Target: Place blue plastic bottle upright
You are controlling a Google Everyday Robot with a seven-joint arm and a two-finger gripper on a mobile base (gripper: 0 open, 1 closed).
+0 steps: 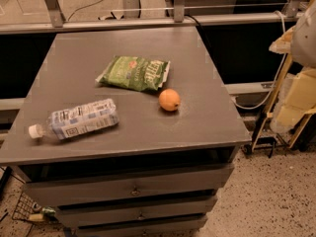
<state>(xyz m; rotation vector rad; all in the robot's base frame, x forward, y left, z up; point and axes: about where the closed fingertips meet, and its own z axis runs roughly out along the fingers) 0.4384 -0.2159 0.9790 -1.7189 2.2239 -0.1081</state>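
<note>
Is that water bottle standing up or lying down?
Lying down: the bottle rests sideways on the table; the tool is at the right edge of the view.

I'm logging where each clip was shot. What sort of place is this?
Probably a lab or workshop: a grey drawer cabinet on speckled floor, metal railing with loose cables behind. The gripper hangs at the right edge, off the cabinet.
</note>
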